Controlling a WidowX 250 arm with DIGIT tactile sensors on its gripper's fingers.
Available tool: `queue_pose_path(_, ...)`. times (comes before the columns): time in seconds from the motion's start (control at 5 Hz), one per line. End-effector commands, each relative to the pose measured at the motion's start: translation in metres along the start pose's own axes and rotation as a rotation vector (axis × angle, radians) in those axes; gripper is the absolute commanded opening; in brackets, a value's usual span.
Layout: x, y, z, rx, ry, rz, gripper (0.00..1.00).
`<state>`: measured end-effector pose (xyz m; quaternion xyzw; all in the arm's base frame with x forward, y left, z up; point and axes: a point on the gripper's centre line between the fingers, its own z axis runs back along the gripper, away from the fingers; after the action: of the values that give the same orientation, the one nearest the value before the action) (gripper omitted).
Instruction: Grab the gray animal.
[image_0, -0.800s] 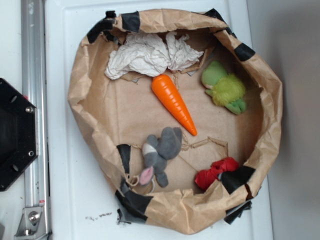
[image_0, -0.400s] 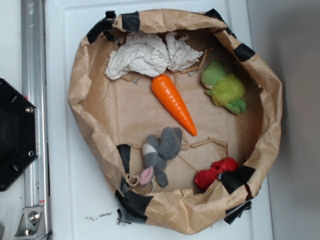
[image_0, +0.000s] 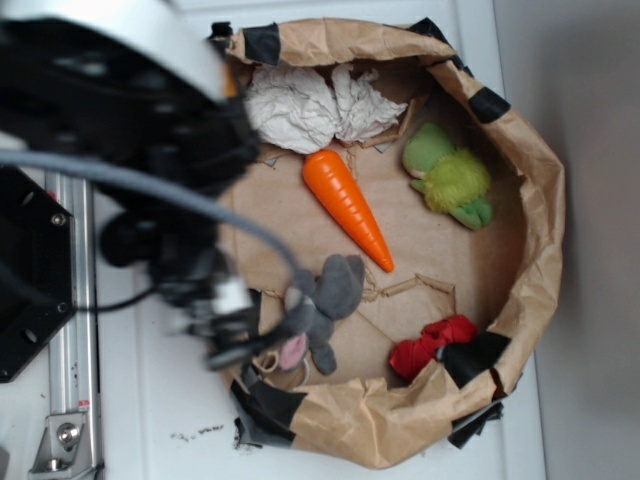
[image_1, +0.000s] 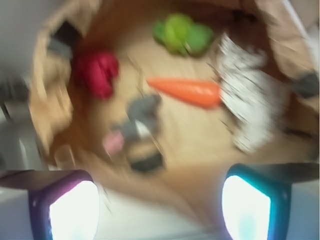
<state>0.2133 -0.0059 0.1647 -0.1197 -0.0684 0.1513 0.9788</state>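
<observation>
Arm: the black robot arm (image_0: 120, 110) reaches in from the upper left of the exterior view, blurred, covering the left wall of the crumpled brown paper basin (image_0: 545, 215) that sits on the white worktop (image_0: 150, 400).
Gripper: the gripper (image_1: 160, 205) is released, its two pale pads (image_1: 74, 210) standing well apart at the bottom of the wrist view with nothing between them; it touches no object.
Gray animal: the small gray plush rabbit with pink inner ears (image_0: 322, 305) lies on the basin floor, ahead of the gripper and left of the midline between the pads in the wrist view (image_1: 139, 127); in the exterior view the arm's lower end sits just beside its head.
Ahead, beyond the rabbit: the orange plastic carrot (image_0: 347, 207), then the fuzzy green plush toy (image_0: 450, 178).
Ahead to the left: the red cloth item (image_1: 96, 72), against the basin wall.
Ahead to the right: the crumpled white paper wad (image_0: 315, 105).
Change: in the two earlier frames no arm showed over the basin; now it fills the upper left. The rabbit, carrot, green toy and red cloth lie where they lay.
Image quality: the wrist view is heavily smeared.
</observation>
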Motion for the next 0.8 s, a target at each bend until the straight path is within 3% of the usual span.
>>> queue_pose_path(0.0, 0.02, -0.006, -0.072, -0.076, 0.013, 0.202, 1.0)
queue_pose_path(0.2, 0.006, -0.031, -0.123, -0.073, 0.079, 0.118, 1.0)
queue_pose_path(0.4, 0.005, -0.039, -0.166, -0.045, 0.052, -0.004, 1.0)
queue_pose_path(0.6, 0.009, -0.042, -0.173, -0.08, 0.071, -0.081, 0.0)
